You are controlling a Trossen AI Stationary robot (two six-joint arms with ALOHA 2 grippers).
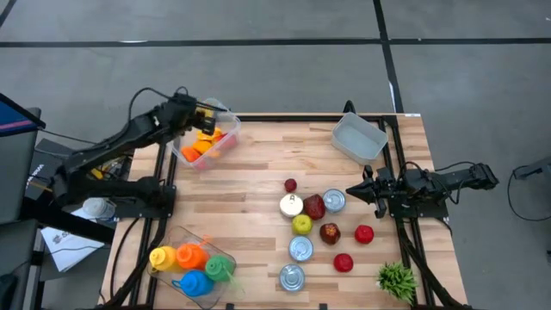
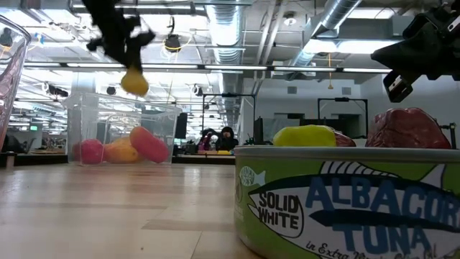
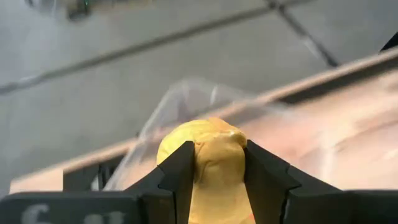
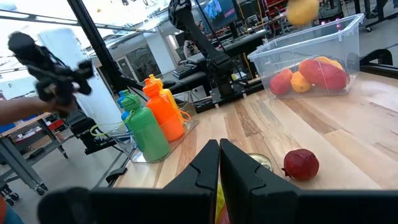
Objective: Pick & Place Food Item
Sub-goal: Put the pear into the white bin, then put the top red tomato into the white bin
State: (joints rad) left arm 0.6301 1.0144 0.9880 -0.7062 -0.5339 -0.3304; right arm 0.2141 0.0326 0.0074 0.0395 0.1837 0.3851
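Wooden tabletop (image 1: 250, 181) under bright workshop lights: the left gripper (image 3: 214, 168) pinches a yellow fruit (image 3: 208, 155) between its fingers, holding it directly above the clear bin (image 1: 225, 138) of fruit beneath it. Well apart, the right gripper (image 4: 219, 163), fingers pressed together, waits beside cans (image 1: 334, 201).

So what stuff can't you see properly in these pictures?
- Yellow food, left wrist view: the left pincer grips it and covers its sides.
- Tuna can, low view: cut off by the picture's edge.
- Red food, low view: its base is hidden behind the can.
- Cans by the right pincer, high view: labels too small.
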